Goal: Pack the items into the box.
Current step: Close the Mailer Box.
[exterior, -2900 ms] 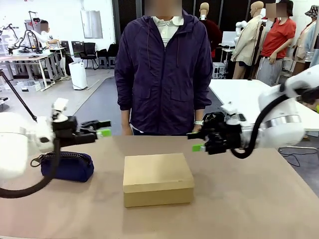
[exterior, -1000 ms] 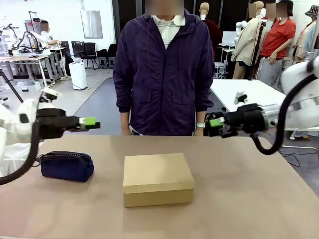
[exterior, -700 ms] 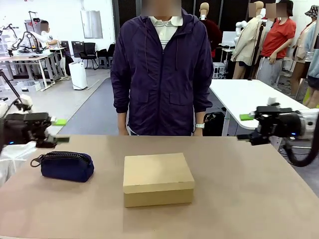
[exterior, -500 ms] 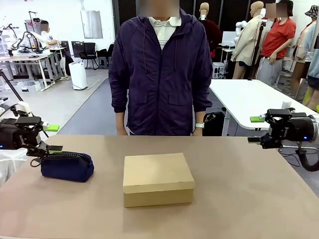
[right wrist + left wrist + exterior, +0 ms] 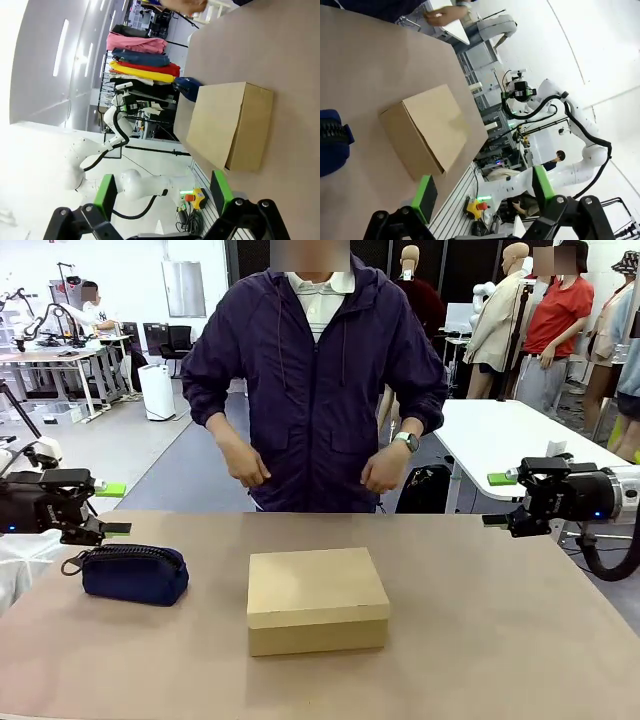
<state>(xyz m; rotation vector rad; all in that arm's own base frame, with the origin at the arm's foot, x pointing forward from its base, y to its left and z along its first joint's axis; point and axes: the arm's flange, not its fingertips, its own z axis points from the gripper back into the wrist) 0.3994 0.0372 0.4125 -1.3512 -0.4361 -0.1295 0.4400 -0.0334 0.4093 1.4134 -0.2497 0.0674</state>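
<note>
The box [image 5: 318, 600] is a plain tan cardboard one, lid shut, in the middle of the table. It also appears in the left wrist view [image 5: 427, 132] and the right wrist view [image 5: 225, 125]. The items are in view. My left gripper [image 5: 113, 508] hovers open at the table's left edge, just above the navy pouch [image 5: 133, 573], with nothing between its green pads [image 5: 425, 192]. At the right edge my right gripper [image 5: 495, 500] is open too, well clear of the box. In each wrist view, the left gripper [image 5: 482, 192] and the right gripper [image 5: 162, 192] have spread, empty jaws.
A person in a dark jacket stands at the far side, one hand [image 5: 247, 462] and the other hand [image 5: 385, 468] raised at waist height. The zip pouch [image 5: 332, 142] lies left of the box. Bare tabletop [image 5: 500, 630] stretches right of the box and in front of it.
Both arms have pulled back from over the table's middle to its left and right edges, grippers still open. The person has lifted both hands from the sides to the waist.
</note>
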